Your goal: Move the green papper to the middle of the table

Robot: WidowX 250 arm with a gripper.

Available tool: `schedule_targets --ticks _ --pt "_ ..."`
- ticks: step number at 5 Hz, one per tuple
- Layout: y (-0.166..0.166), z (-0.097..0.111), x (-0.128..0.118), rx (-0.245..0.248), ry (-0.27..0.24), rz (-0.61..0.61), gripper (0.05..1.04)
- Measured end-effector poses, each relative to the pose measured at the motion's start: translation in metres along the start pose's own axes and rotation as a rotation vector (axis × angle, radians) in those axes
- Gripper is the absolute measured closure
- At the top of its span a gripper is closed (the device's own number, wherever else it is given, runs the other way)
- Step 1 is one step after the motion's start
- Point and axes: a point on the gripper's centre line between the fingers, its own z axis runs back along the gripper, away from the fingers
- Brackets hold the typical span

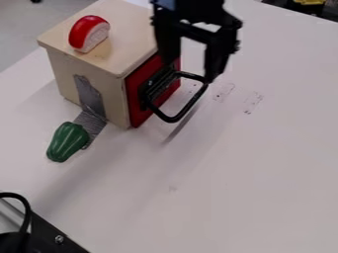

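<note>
Currently hangs with fingers apart and no load in the gripper (191, 71), right by the black handle (173, 118) on the red door (137, 111) of the wooden box (132, 29). Hard to tell contact from mere overlap there. Could snag on that loop during a sideways or downward move, dragging or tipping the box and spilling the red-and-white toy piece (89, 33) from the top. Around the box's corner, by the lower end of the grey tape (93, 124), look for the green pepper (67, 142), lying on the table (251, 163) away from the middle. Seems to call for a lift clear of the handle first, then a descent over the pepper. Might slip or roll under an off-centre grip, given such rounded, tapering sides. Might also scrape the tape with too low a reach, or roll off the mark after a careless release.
</note>
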Motion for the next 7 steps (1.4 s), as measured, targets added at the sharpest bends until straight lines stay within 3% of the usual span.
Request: schedule_targets --ticks 1,2,4,6,7 --pt "0.034 -0.007 -0.035 0.068 0.033 0.076 0.085" --pt "0.073 -0.030 -0.061 0.096 0.045 0.145 0.085" --pt "0.128 -0.075 -0.070 0.124 0.064 0.170 0.085" --pt "0.140 -0.106 -0.063 0.116 0.058 0.161 0.085" --pt "0.139 -0.121 -0.063 0.116 0.094 0.166 0.085"
